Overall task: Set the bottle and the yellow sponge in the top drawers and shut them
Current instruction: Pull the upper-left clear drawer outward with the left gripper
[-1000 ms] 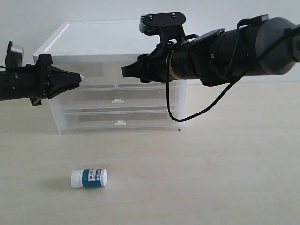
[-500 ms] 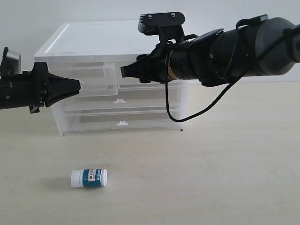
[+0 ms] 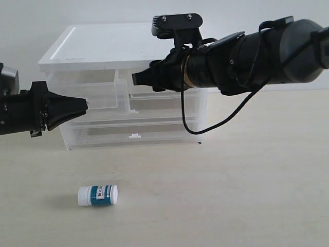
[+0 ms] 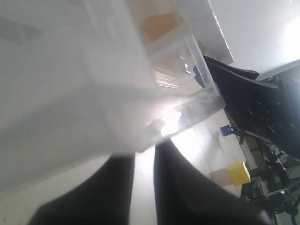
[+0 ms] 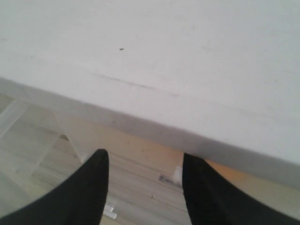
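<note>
Over the last second the left drawer [image 3: 105,93] has come steadily out of the chest [image 3: 103,46]. It began flush with the front, was then partway out, and now stands well forward of it. The left fingers [image 3: 79,106] have backed away from the chest with it, clenched on the drawer's tab. The left wrist view shows them pressed nearly together at the clear front wall. The right fingers [image 3: 140,78] have not moved. They are spread apart, gripping nothing, at the front of the right drawer [image 3: 164,94], just under the chest's white top. I cannot tell whether that drawer is open at all.

The bottle [image 3: 97,195] lies on its side on the tabletop [image 3: 247,195], well in front of the chest and untouched. The sponge [image 4: 161,26] is probably the orange patch seen through the plastic of the chest's top row, so it may already be inside, but this is unclear.

The left drawer now looks open enough to take the bottle. What remains is to let go of the tab, fetch the bottle, and close both drawers.
</note>
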{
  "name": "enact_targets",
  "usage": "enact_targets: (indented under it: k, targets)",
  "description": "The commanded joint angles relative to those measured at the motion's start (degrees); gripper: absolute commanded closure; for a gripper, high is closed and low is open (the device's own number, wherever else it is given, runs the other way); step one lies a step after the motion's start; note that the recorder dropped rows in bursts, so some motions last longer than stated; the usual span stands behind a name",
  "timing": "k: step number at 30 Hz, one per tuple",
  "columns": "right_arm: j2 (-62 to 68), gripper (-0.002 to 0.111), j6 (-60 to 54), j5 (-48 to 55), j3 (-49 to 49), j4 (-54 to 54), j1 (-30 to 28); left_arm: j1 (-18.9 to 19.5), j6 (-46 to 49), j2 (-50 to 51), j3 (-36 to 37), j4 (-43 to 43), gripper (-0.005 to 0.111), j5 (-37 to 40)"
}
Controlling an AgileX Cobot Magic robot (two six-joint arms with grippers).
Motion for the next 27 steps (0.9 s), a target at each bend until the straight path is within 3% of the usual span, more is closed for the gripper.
enact_targets:
  k: [1,14,27]
  targets:
    - [0.42,0.062,-0.78,4.67,-1.87,-0.86,-1.13,-0.51,3.06,-1.78,2.50,2.04,0.103,4.91]
    - [3.16,0.062,-0.42,4.43,-3.99,-0.86,-1.13,-0.51,9.03,-11.33,11.82,2.04,0.103,4.33]
    - [3.16,0.062,-0.31,4.35,-3.99,-0.86,-1.13,-0.51,11.30,-12.34,14.69,2.04,0.103,4.17]
